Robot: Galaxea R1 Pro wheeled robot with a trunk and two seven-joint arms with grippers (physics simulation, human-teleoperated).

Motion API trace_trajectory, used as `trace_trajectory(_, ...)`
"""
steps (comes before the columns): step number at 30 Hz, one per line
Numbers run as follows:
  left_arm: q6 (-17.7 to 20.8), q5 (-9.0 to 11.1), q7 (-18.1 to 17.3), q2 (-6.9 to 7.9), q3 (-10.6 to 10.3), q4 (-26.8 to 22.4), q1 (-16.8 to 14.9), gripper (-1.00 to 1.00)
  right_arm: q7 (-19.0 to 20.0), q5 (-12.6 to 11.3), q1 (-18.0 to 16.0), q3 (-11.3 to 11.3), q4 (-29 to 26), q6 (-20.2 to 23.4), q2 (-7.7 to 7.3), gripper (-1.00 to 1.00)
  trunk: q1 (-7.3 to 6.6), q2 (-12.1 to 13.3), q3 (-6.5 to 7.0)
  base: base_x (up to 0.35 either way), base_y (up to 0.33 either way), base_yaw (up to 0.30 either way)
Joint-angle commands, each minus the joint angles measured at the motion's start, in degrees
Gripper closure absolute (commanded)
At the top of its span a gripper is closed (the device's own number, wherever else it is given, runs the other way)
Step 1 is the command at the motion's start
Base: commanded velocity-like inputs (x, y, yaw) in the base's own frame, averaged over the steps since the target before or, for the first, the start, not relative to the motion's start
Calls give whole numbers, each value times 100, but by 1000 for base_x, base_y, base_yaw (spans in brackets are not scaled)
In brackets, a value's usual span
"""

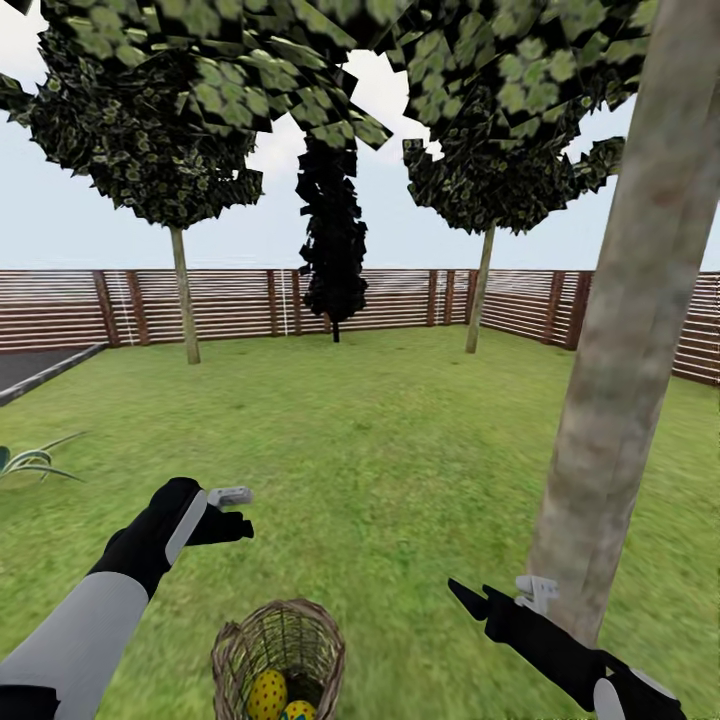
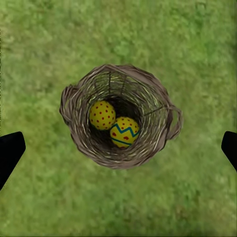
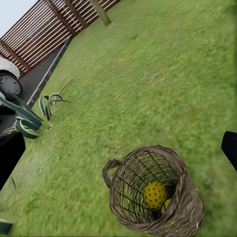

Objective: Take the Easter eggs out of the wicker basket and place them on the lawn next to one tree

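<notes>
So at this point the wicker basket (image 1: 279, 658) sat on the lawn (image 1: 380, 440) right in front of the robot, between the two arms, and it still had eggs in it. The left wrist view looked straight down into it and showed two: a red-dotted egg (image 2: 102, 115) and a zigzag egg (image 2: 124, 132) with a blue band, touching each other at the bottom. I couldn't spot a third egg anywhere, not in the basket, not on the grass, not in a gripper, so no idea where it was. My read: the job was at best one third done, with two eggs left to lift out and set by a tree.

Good news was the nearest tree (image 1: 630, 330), thick grey-brown trunk, stood just beside the right arm, so it looked like the obvious drop spot.

The left gripper (image 1: 232, 508) hovered above the basket, fingers spread wide and empty. The right gripper (image 1: 470, 598) was low near the trunk, also spread and holding nothing.

View differences: the head view caught only the egg tops at the frame edge, but gave the fence (image 1: 220, 305) and all the trees. The right wrist view showed the basket side-on, with a spiky plant (image 3: 29, 116) nearby.
</notes>
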Motion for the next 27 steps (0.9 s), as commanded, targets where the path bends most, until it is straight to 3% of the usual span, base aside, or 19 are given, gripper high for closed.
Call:
trace_trajectory(1,16,22,8,9,-23,-5,-4,-100,16,-22,-6,-13,-3,41,7,-100,2,-7,-8,21,181,-75)
trace_trajectory(17,16,24,8,9,-23,-5,-4,-100,16,-27,-8,-13,-3,43,7,-100,2,-7,-4,2,25,-12)
trace_trajectory(27,16,23,8,9,-23,-5,-4,-100,16,-20,-7,-16,1,46,7,-100,2,-7,47,0,194,-167)
